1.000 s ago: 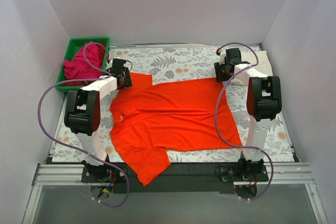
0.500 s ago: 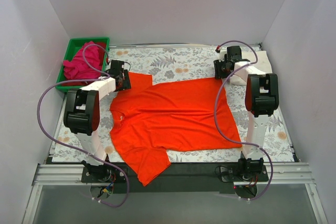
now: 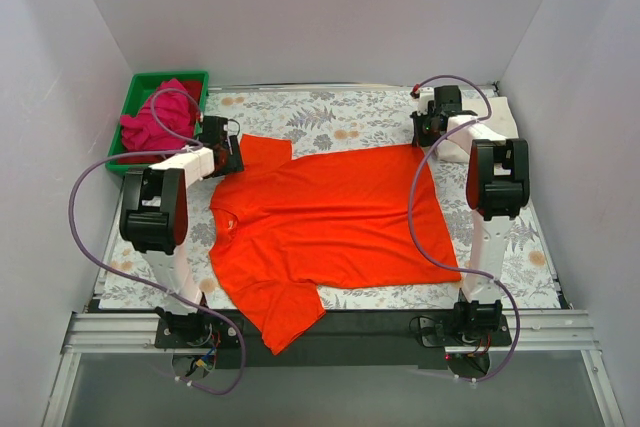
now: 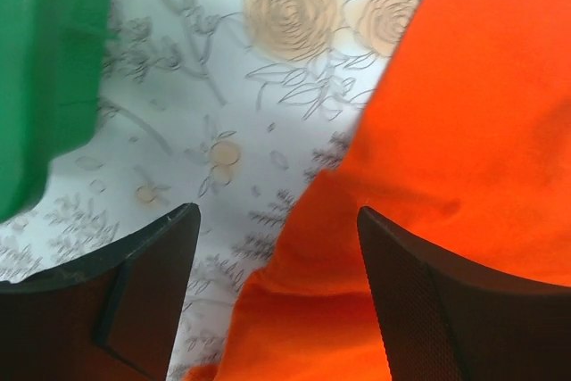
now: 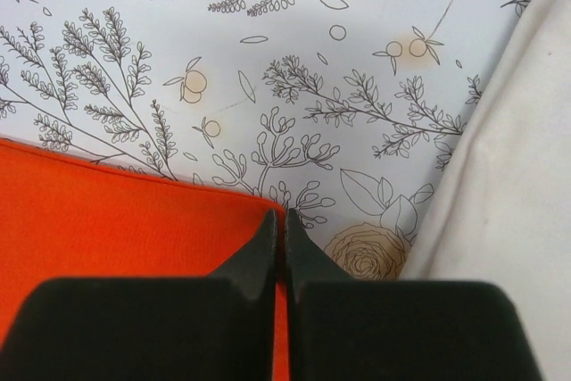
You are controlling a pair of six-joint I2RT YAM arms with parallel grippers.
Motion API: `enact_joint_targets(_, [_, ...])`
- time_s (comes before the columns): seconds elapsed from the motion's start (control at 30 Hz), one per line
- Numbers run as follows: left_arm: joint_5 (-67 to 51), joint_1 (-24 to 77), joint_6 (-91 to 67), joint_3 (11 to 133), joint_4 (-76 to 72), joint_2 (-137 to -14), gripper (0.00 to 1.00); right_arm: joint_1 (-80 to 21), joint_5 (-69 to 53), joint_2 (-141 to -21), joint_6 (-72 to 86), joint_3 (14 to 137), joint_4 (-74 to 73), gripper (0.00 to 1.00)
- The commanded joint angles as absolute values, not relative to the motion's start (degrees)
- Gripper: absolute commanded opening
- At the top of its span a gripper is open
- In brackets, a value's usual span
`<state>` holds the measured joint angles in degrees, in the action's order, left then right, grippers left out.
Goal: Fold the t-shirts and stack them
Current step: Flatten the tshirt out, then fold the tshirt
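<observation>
The bright orange-red soft fabric t-shirt (image 3: 330, 222) lies spread flat on the grey floral-print cloth (image 3: 340, 117). It looks light and limp, likely to sag and crease unless lifted by its corners. The right gripper (image 5: 278, 216) is pinched shut on the far hem corner (image 5: 223, 216), and the left gripper (image 4: 277, 214) straddles the sleeve edge (image 4: 339, 185) with its jaws apart.

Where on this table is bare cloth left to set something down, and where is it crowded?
Bare: the far strip of floral cloth between the left gripper and right gripper, beyond the orange shirt; a narrower strip right of it, under the right arm. Crowded: the tray full of pink shirt; the far right corner with the cream shirt.
</observation>
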<state>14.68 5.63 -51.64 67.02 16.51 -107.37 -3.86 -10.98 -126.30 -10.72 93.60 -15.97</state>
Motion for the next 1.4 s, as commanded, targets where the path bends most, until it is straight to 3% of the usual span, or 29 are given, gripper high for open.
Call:
enact_joint_targets(0.0, [12.04, 5.54, -51.85, 70.74, 16.26, -110.12, 0.64, -3.78, -10.64, -128.32, -10.64, 95.71, -17.05, 0.01])
enact_joint_targets(0.33, [16.87, 5.54, -53.88, 83.83, 16.52, -121.55, 0.44, -3.78, -10.46, -128.23, -9.76, 95.71, -17.05, 0.01])
enact_joint_targets(0.43, [17.22, 5.54, -53.70, 85.86, 17.58, -121.82, 0.44, -3.78, -10.55, -127.97, -9.49, 95.71, -17.05, 0.01])
enact_joint_targets(0.53, [17.31, 5.54, -53.00, 84.12, 17.49, -119.28, 0.54, -3.78, -10.46, -127.79, -9.49, 95.45, -17.05, 0.01])
enact_joint_targets(0.63, [17.40, 5.36, -51.94, 82.45, 17.40, -117.25, 0.57, -3.78, -10.37, -127.62, -9.49, 95.27, -17.05, 0.01])
enact_joint_targets(1.17, [11.34, 2.72, -52.74, 78.58, 13.09, -110.57, 0.60, -3.52, -10.37, -127.18, -9.58, 94.31, -17.05, 0.01])
enact_joint_targets(1.37, [11.34, 2.72, -52.29, 78.57, 15.98, -111.97, 0.52, -3.43, -10.28, -126.91, -9.67, 93.87, -17.05, 0.01])
